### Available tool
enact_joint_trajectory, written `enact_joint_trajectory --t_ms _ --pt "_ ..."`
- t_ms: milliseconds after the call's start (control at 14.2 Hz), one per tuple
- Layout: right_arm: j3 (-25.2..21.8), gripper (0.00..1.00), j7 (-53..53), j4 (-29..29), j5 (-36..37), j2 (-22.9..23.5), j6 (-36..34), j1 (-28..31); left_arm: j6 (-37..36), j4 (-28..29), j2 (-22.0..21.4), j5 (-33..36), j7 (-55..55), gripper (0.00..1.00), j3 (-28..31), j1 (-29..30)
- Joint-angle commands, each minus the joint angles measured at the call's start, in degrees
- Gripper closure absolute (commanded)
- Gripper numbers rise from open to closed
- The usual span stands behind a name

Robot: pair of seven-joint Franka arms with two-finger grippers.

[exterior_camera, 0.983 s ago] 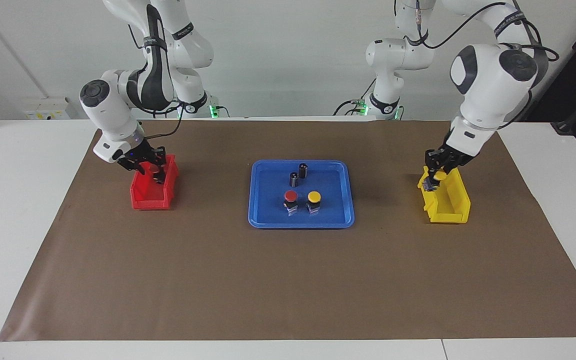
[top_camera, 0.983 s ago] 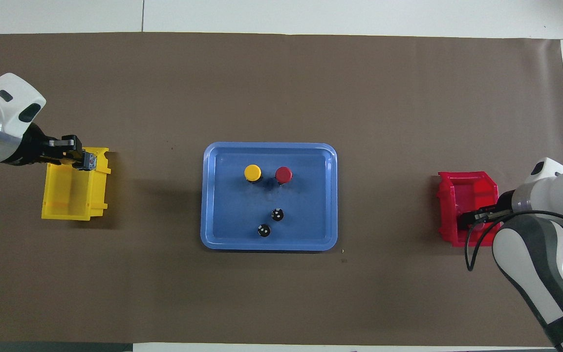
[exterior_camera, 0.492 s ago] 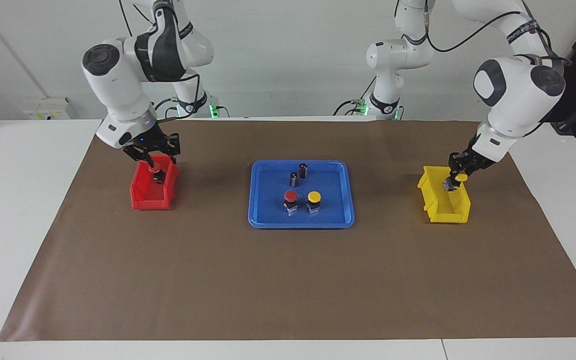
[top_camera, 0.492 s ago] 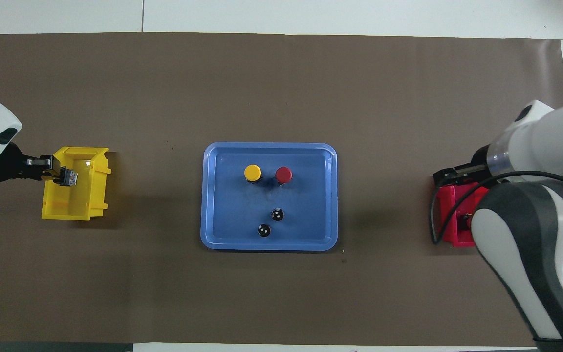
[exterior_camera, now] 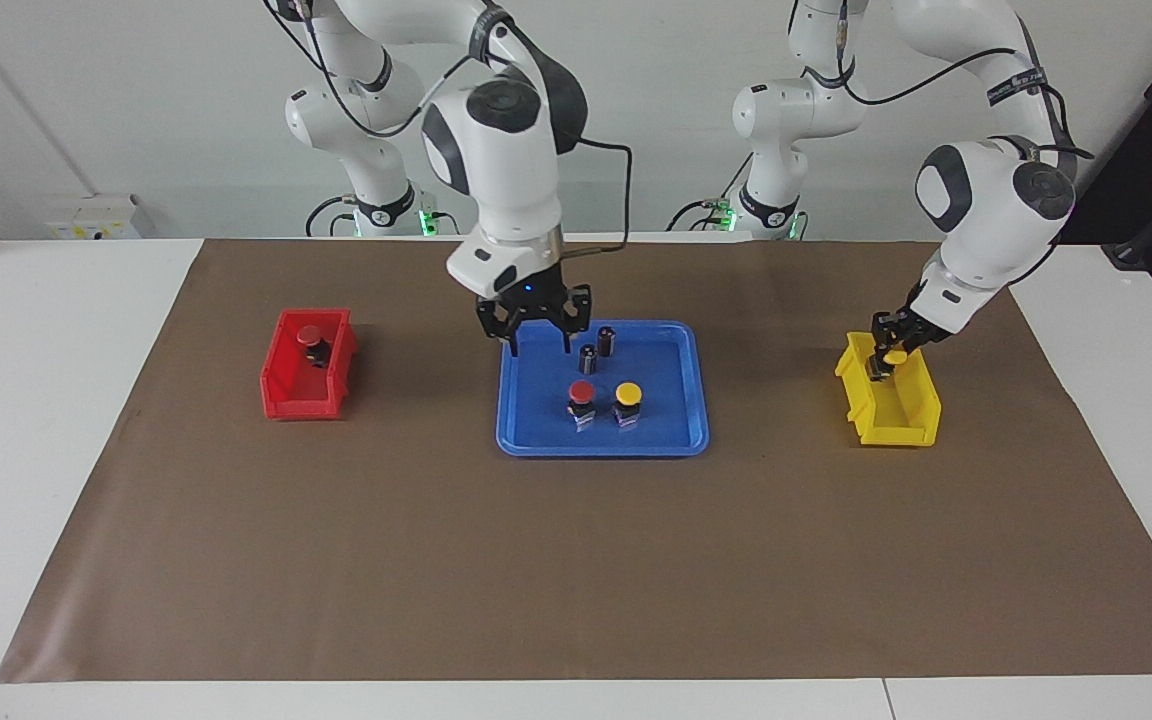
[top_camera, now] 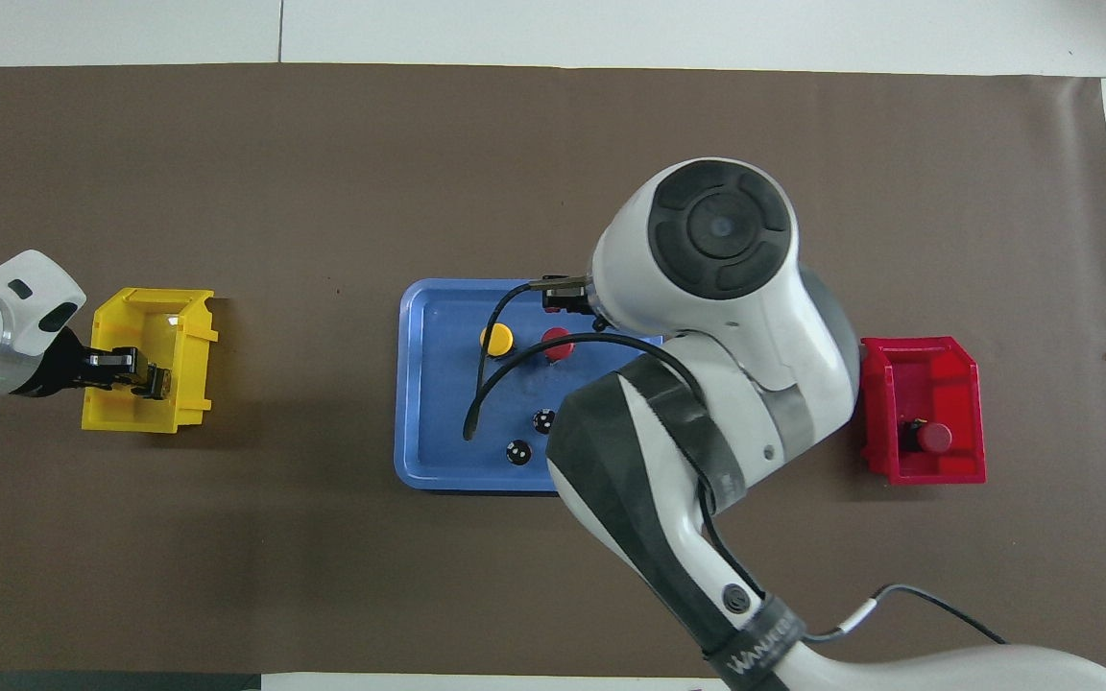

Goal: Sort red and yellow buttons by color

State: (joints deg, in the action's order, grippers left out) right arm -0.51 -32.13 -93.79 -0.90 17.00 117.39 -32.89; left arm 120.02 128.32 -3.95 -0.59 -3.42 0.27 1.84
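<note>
On blue tray (exterior_camera: 681, 435): one red button (exterior_camera: 582, 392), one yellow button (exterior_camera: 628, 393), two dark cylinders (exterior_camera: 596, 349). Red bin (exterior_camera: 286, 400): one red button (exterior_camera: 310, 336). Right gripper (exterior_camera: 537, 340) over tray, fingers spread, empty. Left gripper (exterior_camera: 887, 350) in yellow bin (exterior_camera: 911, 425), pinching yellow button (exterior_camera: 894, 356).

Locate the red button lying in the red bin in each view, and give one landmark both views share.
Facing view: red button in the red bin, at the picture's left.
Overhead view: same button in the bin, at the picture's right.
Shared landmark: the blue tray at the table's middle.
</note>
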Motion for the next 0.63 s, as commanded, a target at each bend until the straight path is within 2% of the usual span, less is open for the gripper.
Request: enact_joint_trajectory --t_ms 0,140,281,351,492,562 --pt "-0.5 0.20 -0.8 1.5 0.6 4.9 3.4 -1.3 3.5 3.4 -1.8 0.5 -1.2 0.99 -0.4 1.9" --pt "-0.5 0.23 -0.9 1.1 0.7 6.8 5.2 -2.4 4.0 3.7 -1.6 0.5 -1.6 0.99 -0.4 2.0" --pt "-0.5 0.29 -0.8 -1.2 0.7 6.7 6.7 -2.6 4.4 3.8 -1.3 0.5 -2.0 0.98 -0.4 2.1" --pt "-0.5 0.29 -0.8 -1.6 0.7 6.6 6.7 -2.5 4.4 3.9 -1.3 0.5 -2.0 0.95 -0.4 2.1" --pt "-0.5 0.30 -0.8 -3.3 0.6 6.5 7.7 -2.7 4.4 3.8 -1.3 0.5 -2.0 0.82 -0.5 2.0" --pt "-0.5 0.30 -0.8 -5.2 0.6 5.9 9.4 -2.7 4.4 3.8 -1.3 0.5 -1.9 0.68 -0.5 2.0"
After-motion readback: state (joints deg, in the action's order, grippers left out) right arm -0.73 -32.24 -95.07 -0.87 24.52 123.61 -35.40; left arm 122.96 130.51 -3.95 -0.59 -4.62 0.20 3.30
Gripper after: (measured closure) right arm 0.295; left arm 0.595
